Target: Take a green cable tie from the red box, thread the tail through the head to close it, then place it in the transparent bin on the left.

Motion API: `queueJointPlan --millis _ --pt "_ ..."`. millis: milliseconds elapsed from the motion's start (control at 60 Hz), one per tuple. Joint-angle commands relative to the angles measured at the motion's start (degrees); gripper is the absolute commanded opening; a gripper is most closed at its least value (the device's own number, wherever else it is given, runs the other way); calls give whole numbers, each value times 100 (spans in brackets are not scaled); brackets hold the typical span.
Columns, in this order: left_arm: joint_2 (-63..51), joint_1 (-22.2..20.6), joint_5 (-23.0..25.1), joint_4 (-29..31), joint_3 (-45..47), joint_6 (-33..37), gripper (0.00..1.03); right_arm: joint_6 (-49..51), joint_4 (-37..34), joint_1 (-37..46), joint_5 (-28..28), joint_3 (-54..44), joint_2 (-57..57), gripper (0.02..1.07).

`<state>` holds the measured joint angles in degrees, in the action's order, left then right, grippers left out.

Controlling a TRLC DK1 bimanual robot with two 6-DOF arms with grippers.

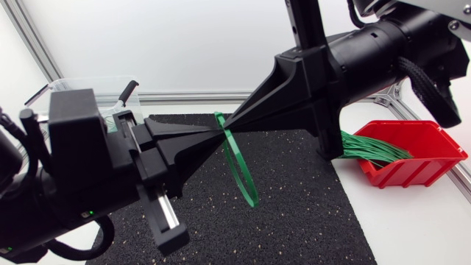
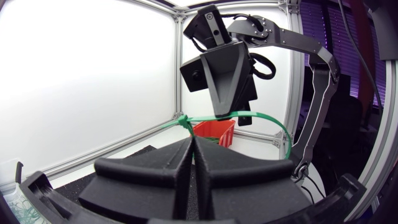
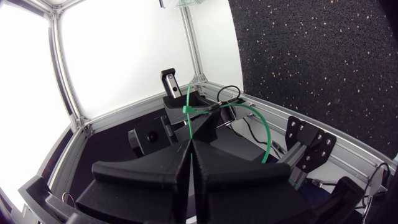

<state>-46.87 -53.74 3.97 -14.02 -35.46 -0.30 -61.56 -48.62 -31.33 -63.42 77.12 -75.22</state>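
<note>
Both left claw [image 1: 210, 132] and right claw [image 1: 237, 125] grip the looped green cable tie [image 1: 243, 175] above the black mat [image 1: 294, 213].

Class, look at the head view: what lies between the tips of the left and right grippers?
The green cable tie: the left gripper and right gripper pinch its head end, the loop hanging over the black mat. The head view shows it.
</note>
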Motion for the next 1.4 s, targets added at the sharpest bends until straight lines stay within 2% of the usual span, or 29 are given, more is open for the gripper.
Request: queueJointPlan --millis 0,150,400,633,667,750,833,900,967,1033,1150,1267,1383 --pt "29 -84 52 -180 119 188 4 -198 -16 127 66 -39 7 8" --pt "64 -102 -36 -224 127 223 4 -216 -42 259 110 -75 -10 8" --pt "117 -462 -265 -171 110 284 4 -225 -33 250 137 -4 -300 8" --pt "214 -243 -291 -66 101 328 4 -225 90 136 225 -110 -195 8" --pt "240 -199 -291 -39 101 328 4 -225 142 136 233 -127 -133 10" --pt "301 -76 -247 84 83 381 4 -207 195 110 233 -162 -63 27" --pt "310 179 60 251 22 381 4 -216 327 101 233 -242 16 38" --pt "301 460 324 295 31 363 4 -198 380 110 242 -277 51 40" --pt "301 575 509 391 39 363 4 -111 388 101 251 -268 69 47" --pt "301 654 649 418 75 381 4 30 380 119 251 -259 87 48" --pt "266 953 1168 550 110 451 4 584 292 215 181 -233 -98 56" --pt "231 1102 1502 550 154 557 4 1366 151 461 -92 -162 -414 56" --pt "196 1102 1616 558 198 777 4 2060 11 751 -452 -39 -792 56"
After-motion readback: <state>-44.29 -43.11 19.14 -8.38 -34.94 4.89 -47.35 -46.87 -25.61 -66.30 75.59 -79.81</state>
